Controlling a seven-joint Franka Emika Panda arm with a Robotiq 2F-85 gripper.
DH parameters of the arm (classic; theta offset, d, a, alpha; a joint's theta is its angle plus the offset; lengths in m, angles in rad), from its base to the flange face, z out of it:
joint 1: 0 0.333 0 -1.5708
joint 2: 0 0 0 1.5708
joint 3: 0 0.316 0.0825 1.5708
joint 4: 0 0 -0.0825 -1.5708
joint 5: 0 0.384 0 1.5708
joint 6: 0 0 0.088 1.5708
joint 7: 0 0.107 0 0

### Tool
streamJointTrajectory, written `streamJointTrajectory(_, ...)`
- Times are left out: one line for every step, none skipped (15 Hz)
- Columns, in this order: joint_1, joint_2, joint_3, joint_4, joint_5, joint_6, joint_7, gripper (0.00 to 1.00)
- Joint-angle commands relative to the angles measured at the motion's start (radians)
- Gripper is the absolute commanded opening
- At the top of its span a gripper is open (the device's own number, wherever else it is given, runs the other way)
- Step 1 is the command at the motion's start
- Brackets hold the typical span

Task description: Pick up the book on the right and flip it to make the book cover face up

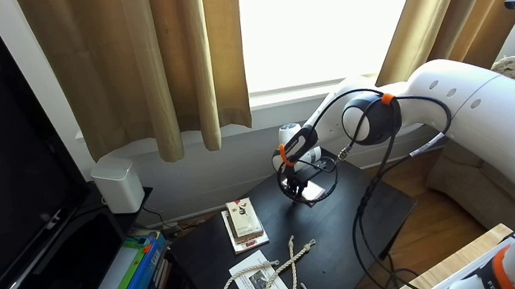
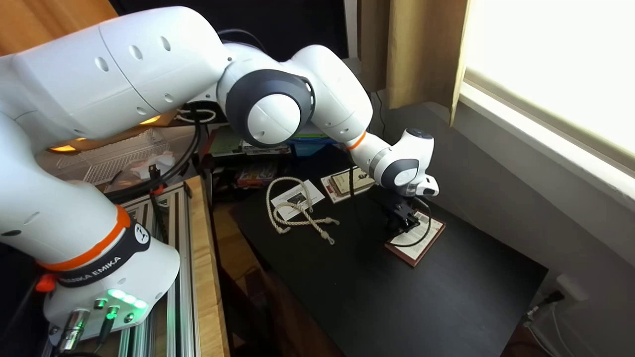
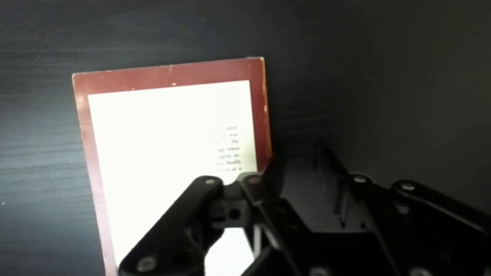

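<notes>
The book (image 3: 168, 153) lies flat on the table (image 2: 446, 297), its dark-red border and white text panel upward, so the cover is presumably underneath. The tool (image 3: 305, 176) is spread, one finger over the book's edge in the wrist view and the other beyond it, above the table; whether either touches cannot be made out. To grasp well, it likely needs to go in low and tilted, working the outer finger beneath the border before squeezing; closing straight down would probably just shove the book sideways. Once pinched, it should rise enough for the free edge to clear the table throughout the turn. The cable loop (image 1: 309, 201) slung around the tool crosses in front of the book in both exterior views and could snag. The wall (image 2: 506, 183) limits the swing. The rope (image 1: 292, 260), the printed sheet (image 1: 257, 282) partly under it and the book stack (image 1: 244, 216) sit well apart.
</notes>
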Motion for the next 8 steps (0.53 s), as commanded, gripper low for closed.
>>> streamJointTrajectory(-0.024, -0.062, 0.031, -0.053, 0.019, 0.055, -0.017, 0.61)
streamJointTrajectory(-0.030, -0.075, 0.039, -0.056, 0.025, 0.069, -0.018, 0.68)
streamJointTrajectory(-0.037, -0.083, 0.045, -0.055, 0.033, 0.087, -0.013, 0.77)
streamJointTrajectory(-0.049, -0.093, 0.060, -0.054, 0.045, 0.095, -0.015, 0.84)
streamJointTrajectory(-0.054, -0.098, 0.062, -0.051, 0.053, 0.114, -0.006, 0.90)
streamJointTrajectory(-0.056, -0.097, 0.057, -0.041, 0.063, 0.126, 0.015, 0.98)
streamJointTrajectory(-0.055, -0.094, 0.045, -0.029, 0.069, 0.136, 0.037, 1.00)
streamJointTrajectory(-0.064, -0.078, 0.041, -0.004, 0.084, 0.139, 0.055, 1.00)
